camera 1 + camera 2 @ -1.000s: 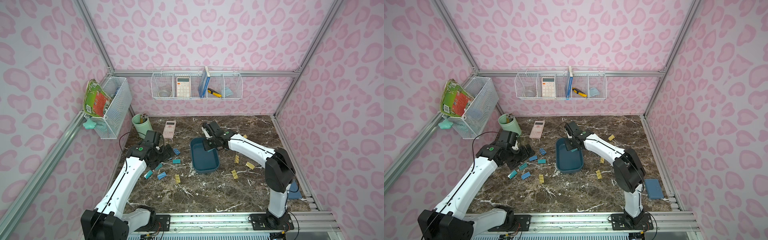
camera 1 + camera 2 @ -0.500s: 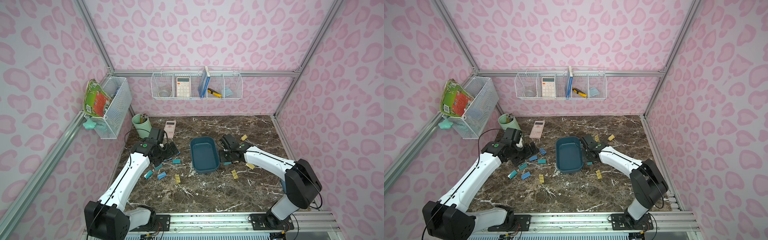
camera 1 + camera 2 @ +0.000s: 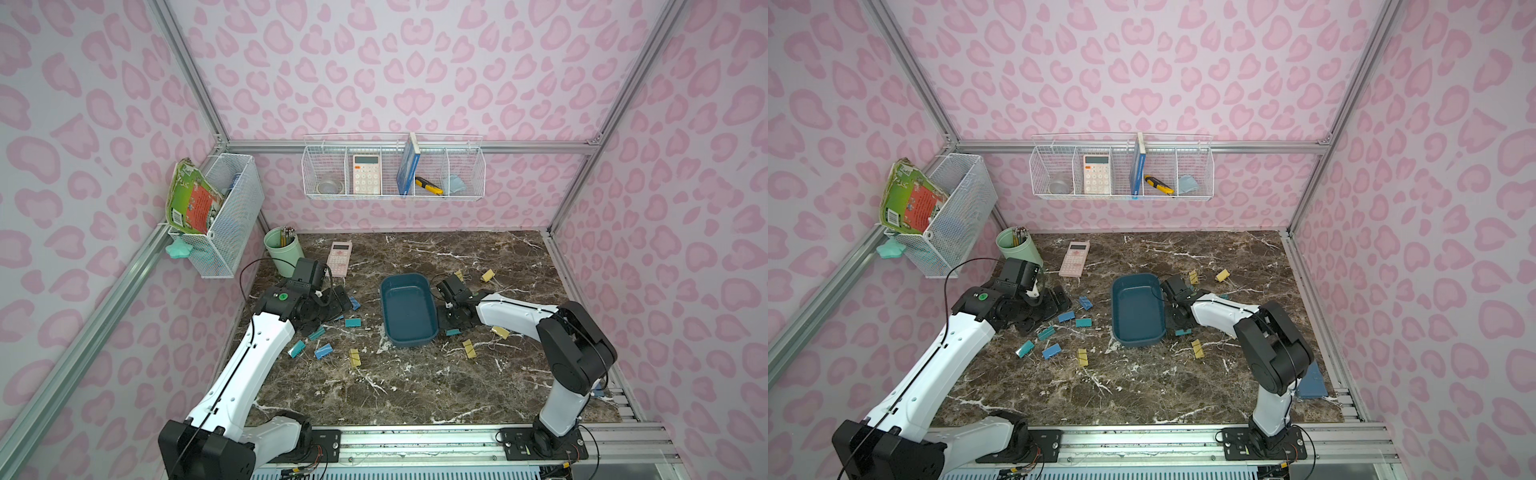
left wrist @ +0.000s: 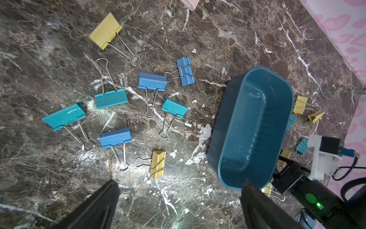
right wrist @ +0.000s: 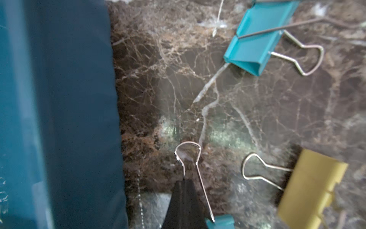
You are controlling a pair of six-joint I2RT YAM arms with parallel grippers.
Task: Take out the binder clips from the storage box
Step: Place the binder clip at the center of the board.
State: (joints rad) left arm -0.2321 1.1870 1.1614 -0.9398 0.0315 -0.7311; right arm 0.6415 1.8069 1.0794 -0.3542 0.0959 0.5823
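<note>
The storage box [image 3: 409, 309], a dark teal tray, stands mid-table with nothing showing inside it [image 4: 251, 128]. Binder clips lie scattered on the marble on both sides of it: teal [image 4: 111, 98], blue [image 4: 152, 81] and yellow [image 4: 105, 30] ones to its left, and yellow ones [image 3: 469, 348] to its right. My right gripper [image 5: 184, 182] is low beside the box's right wall [image 5: 59, 99]. It is shut on the wire handle of a teal binder clip [image 5: 219, 222], also seen from above [image 3: 452, 331]. My left gripper [image 4: 181, 184] hangs open over the left cluster, holding nothing.
A pink calculator [image 3: 340, 258] and a green pencil cup [image 3: 284, 249] stand at the back left. White wire baskets [image 3: 392, 166] hang on the walls. A flat blue-grey case [image 3: 1311, 380] lies at the front right behind the right arm.
My right gripper has swung from the box's far end to its right side and come down low with the teal clip. The left arm has shifted only slightly.
</note>
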